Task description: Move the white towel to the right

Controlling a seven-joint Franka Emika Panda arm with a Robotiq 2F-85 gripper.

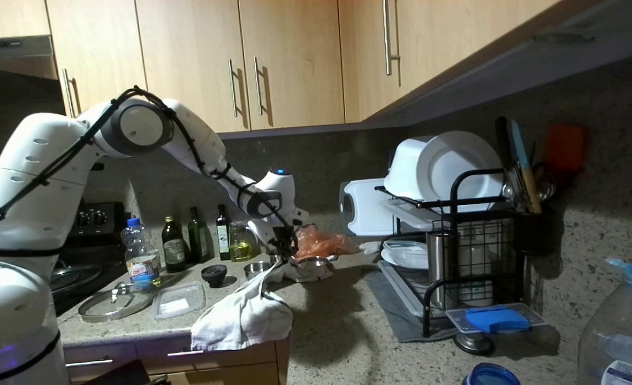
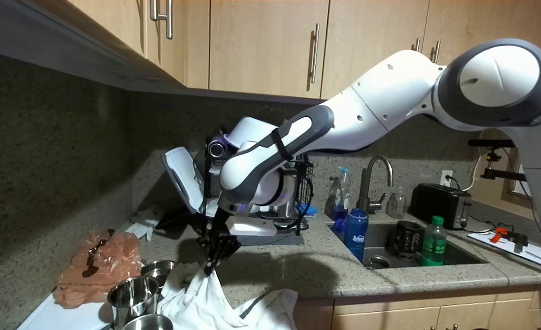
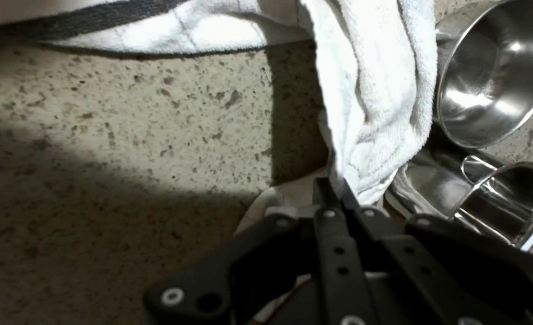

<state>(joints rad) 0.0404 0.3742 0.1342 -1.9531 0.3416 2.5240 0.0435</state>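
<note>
Currently you are holding one gathered edge of the white towel (image 1: 249, 318) in the end effector (image 3: 337, 187), whose fingers (image 3: 324, 194) are standing nearly together, leaving only the thickness of the cloth between their tips. Below that pinch the towel is hanging and then spreading over the bench (image 1: 329, 321); in an exterior view its long axis is slanting from the fingertips down to the bench's edge, and its lower end is drooping over the side. In the wrist view its dark stripe (image 3: 90, 20) is lying ahead of the end effector, running roughly crosswise to the held fold.

Well apart from the end effector, a blue bottle (image 2: 356, 231) is bearing a white logo too small to read, and a green-capped bottle (image 2: 434, 243) is showing green circles. Close by the end effector you are seeing three steel vessels (image 2: 134, 300) standing just beside the towel in an exterior view, and one orange bag (image 2: 101, 268) lying near them, its print too blurred to read. Farther off along the wall (image 1: 326, 166), three dark glass bottles (image 1: 174, 248), one clear plastic bottle (image 1: 142, 254) and one jar (image 1: 240, 243) are standing, the bottle labels blurring past reading.
</note>
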